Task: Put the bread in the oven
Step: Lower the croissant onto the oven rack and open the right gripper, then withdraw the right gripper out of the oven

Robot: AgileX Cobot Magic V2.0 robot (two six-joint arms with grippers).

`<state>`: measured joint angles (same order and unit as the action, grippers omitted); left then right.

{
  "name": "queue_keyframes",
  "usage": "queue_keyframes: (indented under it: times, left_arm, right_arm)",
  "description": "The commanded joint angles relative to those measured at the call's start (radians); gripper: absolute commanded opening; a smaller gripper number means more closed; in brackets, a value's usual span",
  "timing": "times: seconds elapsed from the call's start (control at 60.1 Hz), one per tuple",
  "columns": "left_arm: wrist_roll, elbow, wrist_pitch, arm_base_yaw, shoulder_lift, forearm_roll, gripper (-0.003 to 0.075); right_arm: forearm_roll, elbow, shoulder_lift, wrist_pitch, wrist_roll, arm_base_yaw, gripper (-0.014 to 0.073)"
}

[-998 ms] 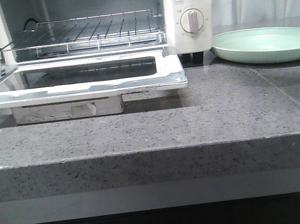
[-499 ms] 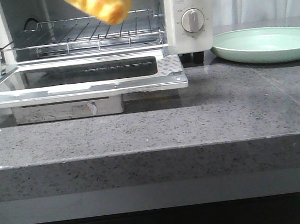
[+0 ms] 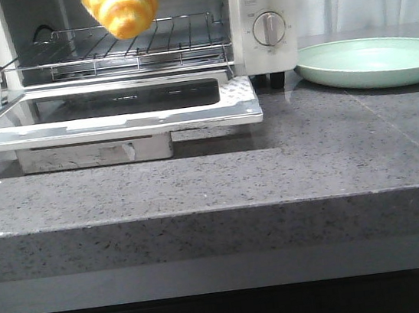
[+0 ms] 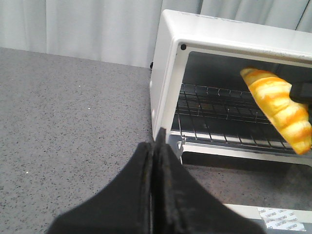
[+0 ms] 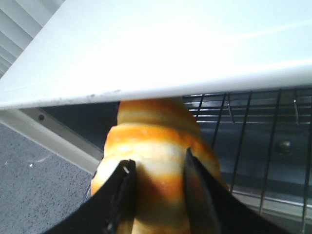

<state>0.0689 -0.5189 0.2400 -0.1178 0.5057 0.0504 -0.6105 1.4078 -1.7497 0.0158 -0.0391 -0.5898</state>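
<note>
The bread [image 3: 120, 8], a glossy golden-yellow striped bun, hangs in the air in front of the oven's open mouth, above the wire rack [image 3: 125, 44]. It also shows in the left wrist view [image 4: 280, 108] and the right wrist view [image 5: 158, 146]. My right gripper [image 5: 157, 168] is shut on it, one black finger on each side. The white oven [image 3: 265, 18] stands at the back left with its glass door [image 3: 111, 111] folded down flat. My left gripper [image 4: 157, 146] is shut and empty, off the oven's left front corner [image 4: 168, 83].
A pale green plate [image 3: 373, 61] sits on the grey stone counter [image 3: 288, 169] to the right of the oven. The open door juts out toward the counter's front edge. White curtains hang behind.
The bread has travelled left from the top right corner of the front view to the oven's mouth. In the last half second it shifted a little further left.
</note>
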Motion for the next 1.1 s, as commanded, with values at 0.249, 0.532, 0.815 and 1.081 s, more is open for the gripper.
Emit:
queue_keyframes:
  times: [0.249, 0.532, 0.815, 1.081]
  left_arm:
    - [0.008, -0.026, -0.085, 0.001, 0.002, 0.007, -0.0020]
    - [0.008, -0.026, -0.085, 0.001, 0.002, 0.007, -0.0020]
    - [0.008, -0.026, -0.085, 0.001, 0.002, 0.007, -0.0020]
    - [0.008, -0.026, -0.085, 0.001, 0.002, 0.007, -0.0020]
  right_arm:
    - [-0.017, 0.038, 0.011, -0.135, 0.010, 0.012, 0.0300]
    - [-0.017, 0.038, 0.011, -0.149, 0.010, 0.012, 0.0517]
    - [-0.016, 0.038, 0.038, -0.103, 0.010, 0.010, 0.0552]
    - [0.048, 0.029, 0.180, 0.060, 0.011, 0.010, 0.0365]
